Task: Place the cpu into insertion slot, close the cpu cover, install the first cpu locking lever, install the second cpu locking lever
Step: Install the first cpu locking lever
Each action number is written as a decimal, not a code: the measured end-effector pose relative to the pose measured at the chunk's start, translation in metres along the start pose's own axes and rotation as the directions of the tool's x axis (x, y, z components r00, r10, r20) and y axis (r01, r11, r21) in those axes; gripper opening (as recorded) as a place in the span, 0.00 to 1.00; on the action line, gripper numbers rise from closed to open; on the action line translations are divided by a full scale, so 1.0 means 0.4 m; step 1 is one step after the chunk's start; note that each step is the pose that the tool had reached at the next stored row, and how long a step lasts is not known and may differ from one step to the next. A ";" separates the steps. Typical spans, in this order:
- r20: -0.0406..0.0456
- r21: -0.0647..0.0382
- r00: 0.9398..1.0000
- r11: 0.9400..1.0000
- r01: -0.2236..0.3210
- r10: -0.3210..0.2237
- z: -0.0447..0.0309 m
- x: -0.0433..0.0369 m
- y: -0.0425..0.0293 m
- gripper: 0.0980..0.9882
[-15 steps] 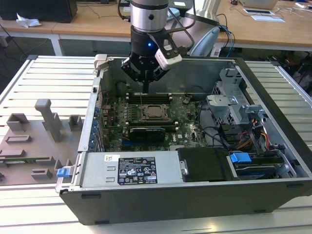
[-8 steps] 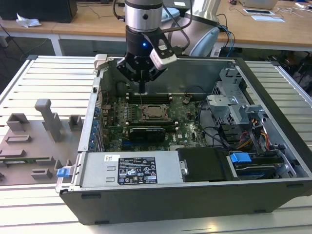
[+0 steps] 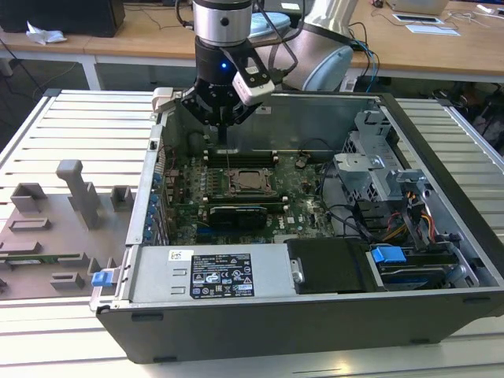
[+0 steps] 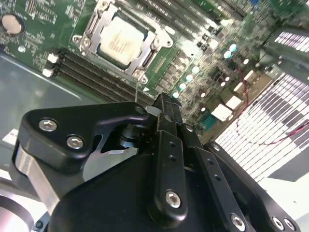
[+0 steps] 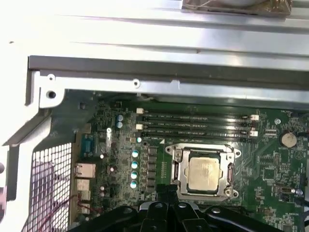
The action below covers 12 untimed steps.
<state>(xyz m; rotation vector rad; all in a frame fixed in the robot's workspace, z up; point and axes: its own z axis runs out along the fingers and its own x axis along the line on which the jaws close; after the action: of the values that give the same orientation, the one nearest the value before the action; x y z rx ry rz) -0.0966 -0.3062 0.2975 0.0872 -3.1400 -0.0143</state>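
- Exterior view: The arm's gripper (image 3: 225, 134) hangs inside the open computer case (image 3: 315, 323), which lies on a slatted table (image 3: 71, 118). Its tip is above the motherboard (image 3: 299, 185) and near the insertion slot (image 3: 232, 187). The cpu (image 3: 247, 183) lies in that slot as a pale square. This view gives the wider layout, with a grey fixture tray (image 3: 47, 228) at the exterior view's left and a long black card (image 3: 236, 214) just beside the slot.
- Second wrist view: Seen along the tool, the black fingers (image 4: 166, 125) are pressed together with nothing visible between them. Beyond the tip the cpu (image 4: 120, 39) sits seated, and the cpu cover (image 4: 150, 52) lies flat around it. The first two steps therefore look done, and the lever work appears to be in hand. A thin bright wire (image 4: 136, 91) rises from the socket corner nearest the tip. Whether it is a locking lever, and whether the tool touches it, cannot be told. Catching so slim a part would call for a fine, exact approach.
- First wrist view: The socket is seen almost square-on, with the cpu (image 5: 205, 174) framed by the cpu cover (image 5: 179, 170). Memory slots (image 5: 193, 123) run just beside it and a coin battery (image 5: 288, 140) sits near. The gripper (image 5: 166, 193) reaches close to the socket's rim, and contact is unclear.
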 end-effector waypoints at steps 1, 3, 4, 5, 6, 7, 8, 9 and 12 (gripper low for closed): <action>0.000 0.000 1.000 1.000 0.000 0.000 0.001 0.001 0.006 0.01; 0.000 0.000 1.000 1.000 0.000 0.000 0.007 0.002 0.019 0.01; 0.000 0.000 1.000 1.000 0.000 0.000 0.014 0.004 0.028 0.01; 0.000 0.000 1.000 1.000 0.000 0.000 0.020 0.006 0.034 0.01; 0.000 0.000 1.000 1.000 0.000 0.000 0.024 0.006 0.038 0.01; 0.000 0.000 1.000 1.000 0.000 0.000 0.030 0.008 0.043 0.01; 0.000 0.000 1.000 1.000 0.000 0.000 0.039 0.010 0.051 0.01; 0.000 0.000 1.000 1.000 0.000 0.000 0.044 0.010 0.056 0.01; 0.000 0.000 1.000 1.000 0.000 0.000 0.062 0.010 0.066 0.01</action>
<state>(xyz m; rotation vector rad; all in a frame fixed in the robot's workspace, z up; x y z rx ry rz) -0.1023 -0.2799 0.2731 0.0874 -3.1401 -0.0144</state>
